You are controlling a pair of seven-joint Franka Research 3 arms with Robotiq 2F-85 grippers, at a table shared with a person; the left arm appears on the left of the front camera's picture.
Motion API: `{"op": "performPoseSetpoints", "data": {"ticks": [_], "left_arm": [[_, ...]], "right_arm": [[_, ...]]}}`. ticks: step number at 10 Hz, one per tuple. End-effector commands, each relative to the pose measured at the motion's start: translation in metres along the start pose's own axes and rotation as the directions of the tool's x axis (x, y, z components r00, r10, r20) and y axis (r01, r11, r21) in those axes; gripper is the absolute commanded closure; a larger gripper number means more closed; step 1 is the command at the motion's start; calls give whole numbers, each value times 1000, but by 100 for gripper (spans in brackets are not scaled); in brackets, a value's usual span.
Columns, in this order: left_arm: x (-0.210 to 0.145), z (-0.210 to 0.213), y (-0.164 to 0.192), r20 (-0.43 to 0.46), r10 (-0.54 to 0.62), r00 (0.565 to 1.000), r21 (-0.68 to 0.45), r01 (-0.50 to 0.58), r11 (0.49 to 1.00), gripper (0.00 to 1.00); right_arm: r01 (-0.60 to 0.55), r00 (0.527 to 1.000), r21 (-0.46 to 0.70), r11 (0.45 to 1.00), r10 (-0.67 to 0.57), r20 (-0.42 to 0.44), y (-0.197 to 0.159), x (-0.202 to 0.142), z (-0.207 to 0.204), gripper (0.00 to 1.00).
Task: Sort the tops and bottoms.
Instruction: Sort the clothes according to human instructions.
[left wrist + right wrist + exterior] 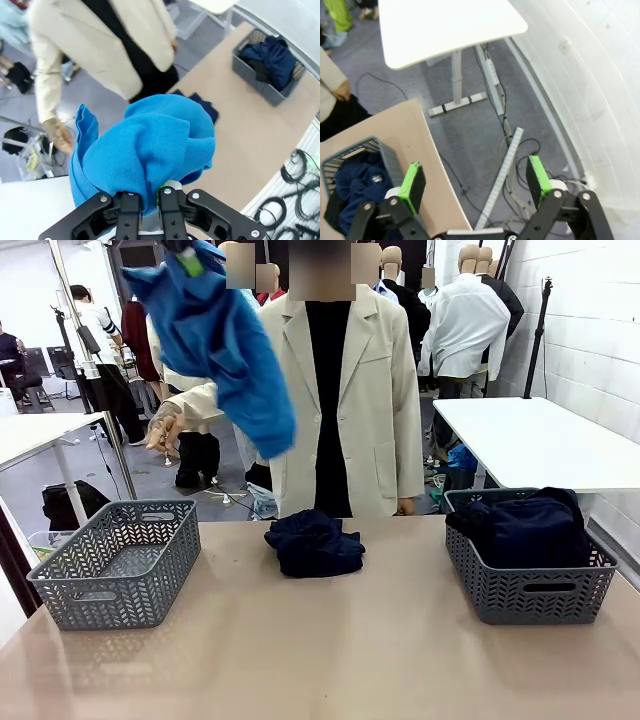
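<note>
**Set the blue top down into the bare left basket**

The tan surface [330,650] carries two grey baskets, one at each end and well apart. The right basket [530,592] is heaped with dark bottoms [530,525]. The left basket [150,565] looks bare inside, so I judge it to be the place for tops. Between them, near the far edge and just in front of the person [345,390], one more navy piece [313,543] lies crumpled on the surface.

The blue top [235,350] hangs high over the far left of the surface, above and beyond the left basket. It drapes in a long fold, clear of everything below. The left pincer [149,204] is clamped on a bunch of the cloth near one end, and the rest dangles.

The step in hand seems to be the carry to the left basket. To do it well, bring the hanging tail over the basket's middle first. Then come straight down so the cloth piles inside rather than draping over the rim, and release only once most of the bulk rests inside. A slow swing is wise, since the loose fold could catch the rim or brush the person's hand [163,430].

The right pincer [475,180] stands wide apart with nothing in it, over the floor past the right basket's end.
</note>
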State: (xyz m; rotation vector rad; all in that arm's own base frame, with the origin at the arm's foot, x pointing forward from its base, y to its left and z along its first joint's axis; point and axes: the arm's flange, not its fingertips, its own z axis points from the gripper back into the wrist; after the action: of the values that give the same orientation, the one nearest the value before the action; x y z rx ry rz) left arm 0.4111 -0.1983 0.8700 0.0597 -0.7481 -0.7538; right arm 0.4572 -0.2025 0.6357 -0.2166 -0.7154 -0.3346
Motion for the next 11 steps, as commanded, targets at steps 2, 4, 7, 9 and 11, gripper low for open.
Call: {"op": "performPoseSetpoints", "data": {"ticks": [2, 4, 7, 9, 11], "left_arm": [[-37, 22, 40, 68, 106, 992, 145, -115, 983, 100], [-84, 14, 81, -23, 211, 977, 157, -205, 966, 100], [-158, 1, 110, -156, 313, 937, 182, -285, 941, 100], [-194, -14, 115, -150, 387, 910, 125, -371, 920, 100], [-223, -40, 97, -228, 392, 891, 82, -384, 920, 100]], "right_arm": [[-14, 1000, -3, 1000, 14, -2, 2, -2, 0, 0], [-14, 1000, -3, 1000, 14, -2, 2, -2, 0, 0], [-14, 1000, -3, 1000, 14, -2, 2, -2, 0, 0], [-14, 1000, -3, 1000, 14, -2, 2, -2, 0, 0], [-14, 1000, -3, 1000, 14, -2, 2, -2, 0, 0]]}}
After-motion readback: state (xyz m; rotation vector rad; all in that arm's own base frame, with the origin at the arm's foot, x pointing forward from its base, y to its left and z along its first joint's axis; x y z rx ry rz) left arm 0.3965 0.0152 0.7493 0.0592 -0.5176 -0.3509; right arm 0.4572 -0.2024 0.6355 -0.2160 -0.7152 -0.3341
